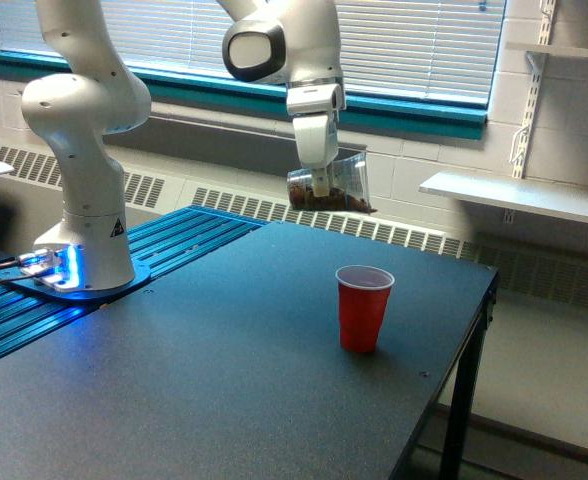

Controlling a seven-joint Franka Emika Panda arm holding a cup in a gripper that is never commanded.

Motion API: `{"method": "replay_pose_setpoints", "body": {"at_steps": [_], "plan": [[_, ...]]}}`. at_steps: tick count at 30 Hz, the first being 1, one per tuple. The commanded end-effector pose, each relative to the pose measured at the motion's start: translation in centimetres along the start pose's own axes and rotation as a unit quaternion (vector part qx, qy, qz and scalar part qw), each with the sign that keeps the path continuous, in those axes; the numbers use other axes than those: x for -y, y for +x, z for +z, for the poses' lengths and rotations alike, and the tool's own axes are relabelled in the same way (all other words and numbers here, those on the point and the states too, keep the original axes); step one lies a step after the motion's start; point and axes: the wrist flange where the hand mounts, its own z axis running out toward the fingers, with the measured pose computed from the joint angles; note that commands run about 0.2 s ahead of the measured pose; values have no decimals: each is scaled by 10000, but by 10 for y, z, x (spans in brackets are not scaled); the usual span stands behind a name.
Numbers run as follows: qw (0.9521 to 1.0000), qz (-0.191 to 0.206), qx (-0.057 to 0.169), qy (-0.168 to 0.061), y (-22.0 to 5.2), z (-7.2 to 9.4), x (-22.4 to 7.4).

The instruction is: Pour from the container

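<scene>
Exterior view: dark table beneath window blinds; fingers grip the container.

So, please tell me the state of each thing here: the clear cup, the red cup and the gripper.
Clear cup: held in the air, tipped sideways, brown material inside.
Red cup: upright on the table, apart from the clear cup; contents cannot be seen.
Gripper: shut on the clear cup.

Arm raised, gripper pointing nearly sideways, clamped closed.
</scene>
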Motion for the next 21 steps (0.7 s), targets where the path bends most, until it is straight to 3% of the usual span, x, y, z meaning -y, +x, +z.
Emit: {"method": "replay_pose_setpoints", "body": {"at_steps": [1,21], "plan": [[9999,40,82,-115,-4,5,-1],[9988,-164,184,-419,-8,12,2]]}}
